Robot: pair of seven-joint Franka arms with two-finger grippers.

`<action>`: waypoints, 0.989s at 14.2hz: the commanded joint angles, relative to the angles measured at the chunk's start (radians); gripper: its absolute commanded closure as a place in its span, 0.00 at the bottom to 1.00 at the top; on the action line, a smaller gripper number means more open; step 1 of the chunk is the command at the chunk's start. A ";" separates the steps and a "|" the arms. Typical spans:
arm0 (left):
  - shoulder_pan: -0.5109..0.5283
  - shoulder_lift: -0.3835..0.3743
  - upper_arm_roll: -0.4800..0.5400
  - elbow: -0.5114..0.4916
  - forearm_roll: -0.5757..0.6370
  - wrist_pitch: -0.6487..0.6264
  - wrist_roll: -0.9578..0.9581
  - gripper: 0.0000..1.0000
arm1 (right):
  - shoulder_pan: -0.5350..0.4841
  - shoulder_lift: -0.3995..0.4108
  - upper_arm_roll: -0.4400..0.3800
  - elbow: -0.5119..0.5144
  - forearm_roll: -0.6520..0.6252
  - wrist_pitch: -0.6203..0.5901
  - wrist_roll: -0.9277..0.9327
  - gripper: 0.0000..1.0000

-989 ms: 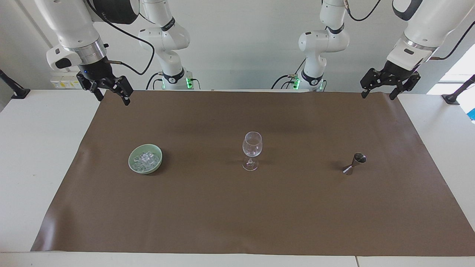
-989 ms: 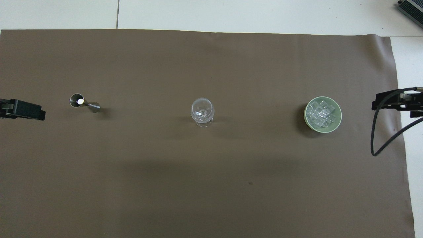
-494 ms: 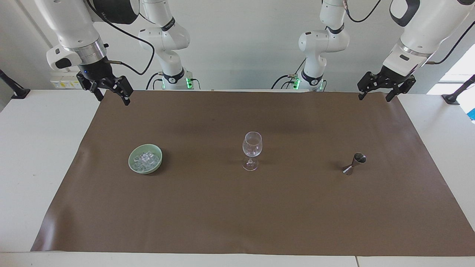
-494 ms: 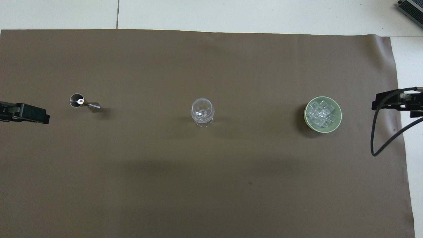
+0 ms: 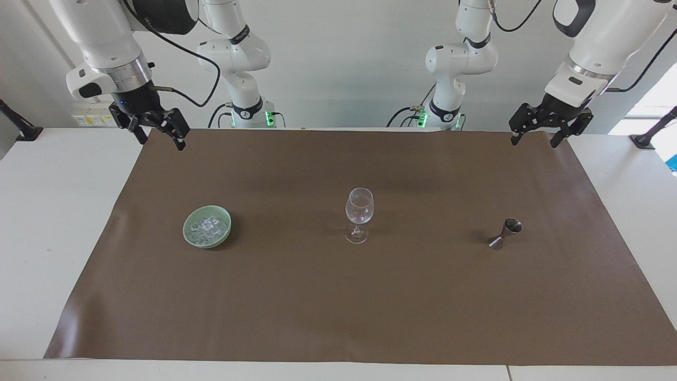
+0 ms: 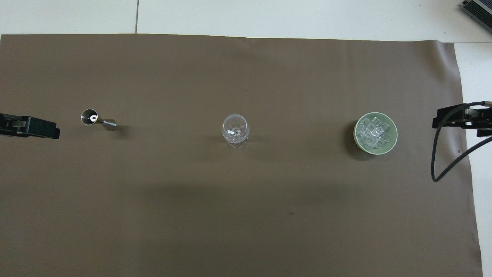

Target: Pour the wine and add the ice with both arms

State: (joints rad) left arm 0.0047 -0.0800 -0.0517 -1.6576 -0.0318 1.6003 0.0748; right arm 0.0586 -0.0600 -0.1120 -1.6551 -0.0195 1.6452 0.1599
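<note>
**Start of task — nothing grasped yet**

Across the facing view: right gripper [image 5: 157, 129] up over the mat's corner at its own end, fingers spread, empty, waiting. One green bowl [image 5: 191, 237] with one heap of ice [image 5: 208, 228], one wine glass [image 5: 359, 214] mid-mat with no wine seen in it, one metal jigger [image 5: 505, 233] toward the left arm's end. Left gripper [image 5: 538, 130] over the mat's other corner, fingers apart, empty. Next, I'd judge, left gripper descends onto the jigger — narrow waist, needs a centred pinch.
</note>
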 commanded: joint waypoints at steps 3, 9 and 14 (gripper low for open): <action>-0.005 -0.015 0.007 -0.010 0.010 0.032 0.003 0.00 | -0.022 -0.024 0.015 -0.023 0.019 -0.008 -0.017 0.00; -0.003 0.008 0.007 0.050 0.010 0.000 0.006 0.00 | -0.022 -0.024 0.015 -0.023 0.019 -0.010 -0.017 0.00; -0.006 0.037 0.006 0.106 0.026 -0.039 0.008 0.00 | -0.022 -0.024 0.015 -0.023 0.019 -0.010 -0.017 0.00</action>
State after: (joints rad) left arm 0.0054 -0.0771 -0.0492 -1.6203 -0.0249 1.6064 0.0760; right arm 0.0586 -0.0600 -0.1120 -1.6551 -0.0195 1.6452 0.1599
